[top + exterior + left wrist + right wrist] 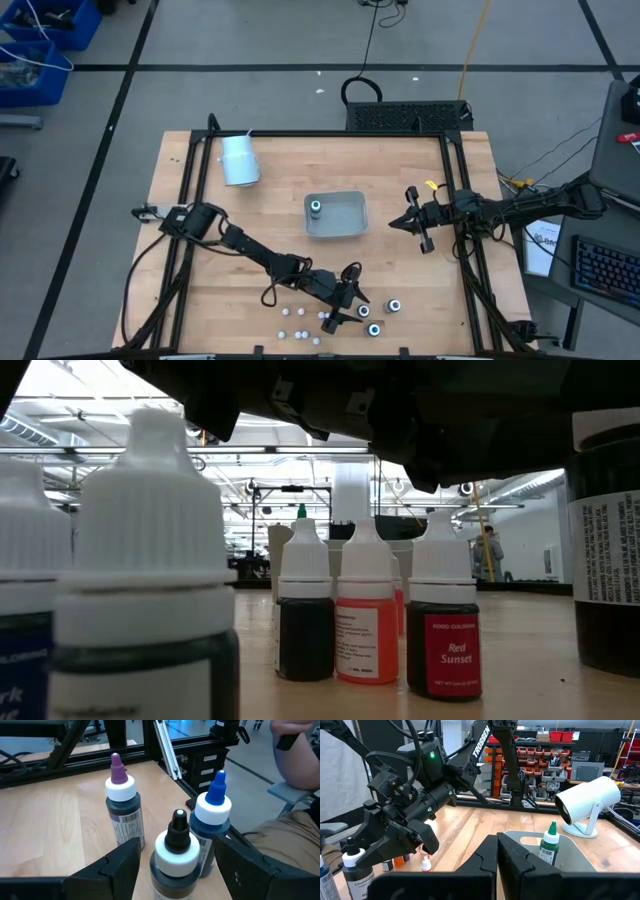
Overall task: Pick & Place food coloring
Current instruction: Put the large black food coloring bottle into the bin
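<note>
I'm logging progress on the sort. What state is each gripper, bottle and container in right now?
Left gripper: open, fingers either side of the black-tipped bottle, not closed on it.
Right gripper: shut, empty, beside the tray.
Grey tray: holds one green-tipped bottle, upright.
Purple-tipped bottle: upright on the table, capped.
Blue-tipped bottle: upright on the table, capped.
Small bottles: upright, capped.

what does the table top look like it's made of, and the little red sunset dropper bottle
The pale table top: wood, apparently butcher-block, matte, with visible grain and plank strips. The small Red Sunset dropper bottle: probably plastic, dark glossy body, paper-looking red label, ribbed white cap.
</note>
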